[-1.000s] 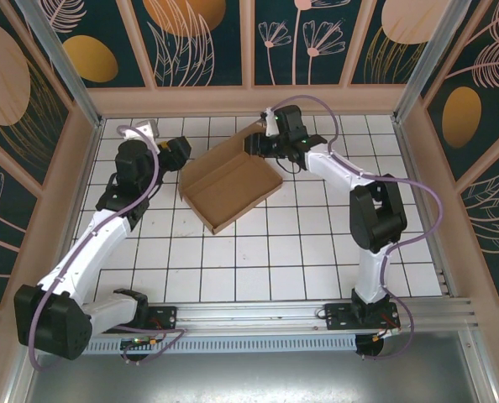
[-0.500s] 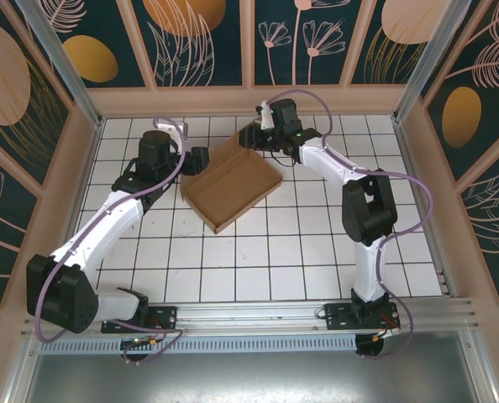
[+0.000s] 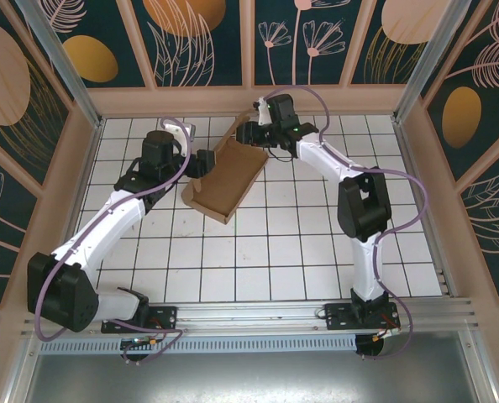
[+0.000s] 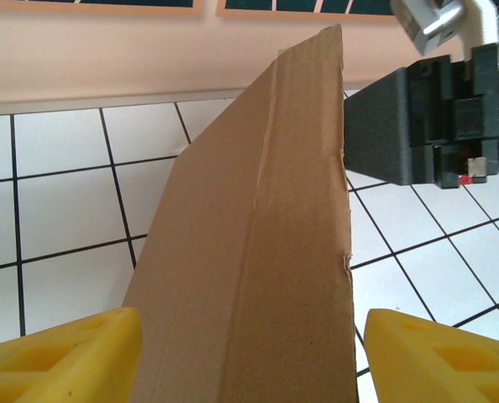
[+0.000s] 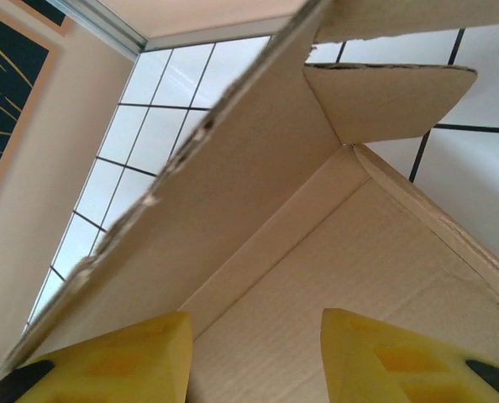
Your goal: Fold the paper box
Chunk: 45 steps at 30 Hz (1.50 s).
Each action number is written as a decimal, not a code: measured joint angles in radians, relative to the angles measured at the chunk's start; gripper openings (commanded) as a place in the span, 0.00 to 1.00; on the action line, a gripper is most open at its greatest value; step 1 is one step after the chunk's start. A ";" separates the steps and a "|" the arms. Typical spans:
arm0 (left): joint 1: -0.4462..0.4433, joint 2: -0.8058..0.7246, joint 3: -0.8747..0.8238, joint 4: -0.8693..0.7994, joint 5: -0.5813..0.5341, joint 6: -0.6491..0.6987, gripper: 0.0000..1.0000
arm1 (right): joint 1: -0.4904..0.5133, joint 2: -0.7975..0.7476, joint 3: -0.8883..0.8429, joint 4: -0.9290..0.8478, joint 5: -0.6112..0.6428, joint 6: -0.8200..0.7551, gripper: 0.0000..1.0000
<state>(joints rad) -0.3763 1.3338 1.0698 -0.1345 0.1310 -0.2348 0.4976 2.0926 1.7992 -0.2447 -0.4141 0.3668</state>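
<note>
Turned now: paper box [image 3: 227, 178] w/ right fingers [image 5: 115, 361] apart, left fingers [image 4: 56, 353] released.

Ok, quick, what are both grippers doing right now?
Left gripper: jaws open, astride the paper box edge.
Right gripper: jaws apart over the box; whether it grips cannot be told.

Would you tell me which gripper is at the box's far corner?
The right gripper, at the paper box's far corner; the left gripper is beside its left edge.
</note>
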 measured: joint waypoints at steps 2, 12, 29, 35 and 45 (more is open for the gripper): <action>-0.001 0.001 0.000 -0.001 0.002 0.005 0.74 | 0.000 0.012 0.003 -0.002 -0.002 0.007 0.45; -0.024 0.041 -0.002 -0.001 -0.112 0.018 0.73 | 0.002 0.027 0.012 -0.008 -0.007 0.010 0.47; -0.024 0.096 -0.002 -0.001 -0.253 -0.002 0.71 | -0.007 -0.064 -0.142 -0.015 0.071 -0.090 0.59; -0.019 0.098 -0.002 -0.001 -0.252 -0.014 0.71 | -0.024 -0.125 -0.307 0.040 0.136 -0.190 0.59; 0.016 0.098 -0.002 0.002 -0.236 -0.048 0.71 | -0.026 -0.121 -0.406 0.243 0.200 -0.504 0.62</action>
<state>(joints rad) -0.3603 1.4319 1.0679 -0.1329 -0.1051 -0.2829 0.4713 1.9713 1.3933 -0.0017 -0.2146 -0.1368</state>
